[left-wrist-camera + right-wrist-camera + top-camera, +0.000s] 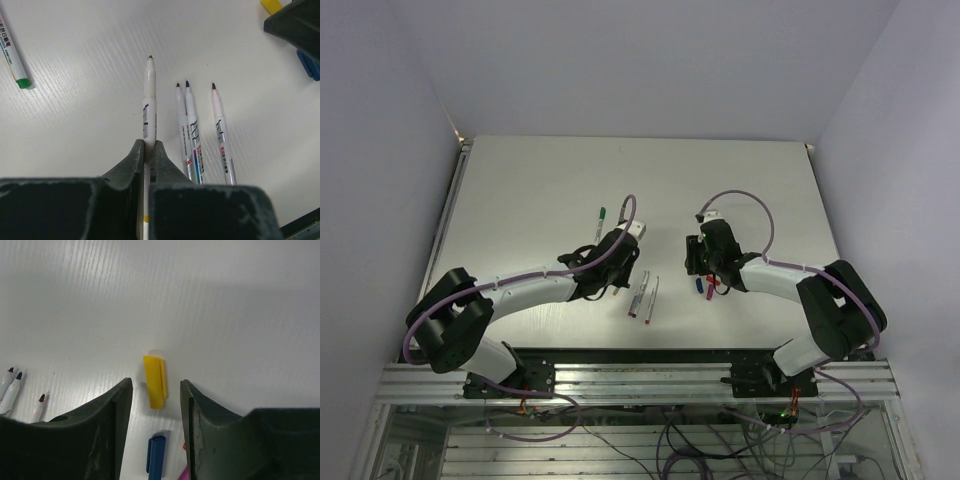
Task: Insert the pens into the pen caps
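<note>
Nearest the overhead camera, the left arm (pixel 520 288) and the right arm (pixel 790 280) reach in from the near edge of the white table (pixel 540 180), their wrists bent down close together near its middle. Between the two wrists a small cluster of uncapped pens (pixel 639 292) lies side by side. A green-ended pen (pixel 600 217) lies alone just beyond the left wrist. A blue cap (pixel 698 285) and a red cap (pixel 710 290) lie just beside each other at the right wrist.

From the left wrist, the left fingers (pixel 135 162) are pressed shut on the barrel of a grey-white pen (pixel 150 95), which sticks out ahead of them with its dark tip forward. To its right the uncapped pens lie roughly parallel to it: two touching, a third slightly apart. The green-ended pen lies in the upper left corner. At the top right a dark finger of the other arm shows, with a yellow cap (pixel 272 5) at the frame edge and the blue cap beside it.

From the right wrist, the right fingers (pixel 117 412) stand apart, one on each side of the yellow cap, which lies flat on the table. Bare table shows between the cap and each finger. The blue cap lies nearer the camera, low between the fingers. Three pen tips show at the left edge.
</note>
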You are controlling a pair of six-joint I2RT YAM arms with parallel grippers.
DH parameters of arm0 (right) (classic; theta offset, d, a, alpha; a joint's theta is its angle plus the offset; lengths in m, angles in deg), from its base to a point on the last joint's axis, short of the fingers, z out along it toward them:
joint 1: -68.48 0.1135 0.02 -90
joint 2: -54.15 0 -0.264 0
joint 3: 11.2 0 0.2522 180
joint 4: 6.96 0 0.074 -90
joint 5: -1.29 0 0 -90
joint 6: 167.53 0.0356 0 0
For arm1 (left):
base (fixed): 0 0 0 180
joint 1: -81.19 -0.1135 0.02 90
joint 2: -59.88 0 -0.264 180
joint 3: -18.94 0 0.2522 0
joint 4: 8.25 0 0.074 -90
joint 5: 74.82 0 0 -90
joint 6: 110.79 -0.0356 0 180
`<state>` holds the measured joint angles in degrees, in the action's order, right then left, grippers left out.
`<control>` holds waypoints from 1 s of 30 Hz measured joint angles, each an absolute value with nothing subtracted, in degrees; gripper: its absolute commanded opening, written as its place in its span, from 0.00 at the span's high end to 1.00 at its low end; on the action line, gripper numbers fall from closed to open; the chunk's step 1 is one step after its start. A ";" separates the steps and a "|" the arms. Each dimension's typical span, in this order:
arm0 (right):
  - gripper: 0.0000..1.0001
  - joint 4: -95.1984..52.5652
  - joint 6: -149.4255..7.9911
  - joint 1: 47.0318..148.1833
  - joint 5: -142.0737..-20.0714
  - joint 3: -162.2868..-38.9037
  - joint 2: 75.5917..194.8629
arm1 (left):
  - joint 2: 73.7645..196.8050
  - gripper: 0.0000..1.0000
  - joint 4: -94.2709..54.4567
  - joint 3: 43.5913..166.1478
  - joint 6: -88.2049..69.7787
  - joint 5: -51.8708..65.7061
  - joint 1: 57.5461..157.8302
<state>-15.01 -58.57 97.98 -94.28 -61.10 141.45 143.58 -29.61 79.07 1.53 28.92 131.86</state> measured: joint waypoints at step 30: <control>1.00 -17.37 -57.81 100.34 -99.98 -66.08 145.26 | 143.58 0.93 -28.36 79.09 0.83 27.89 131.89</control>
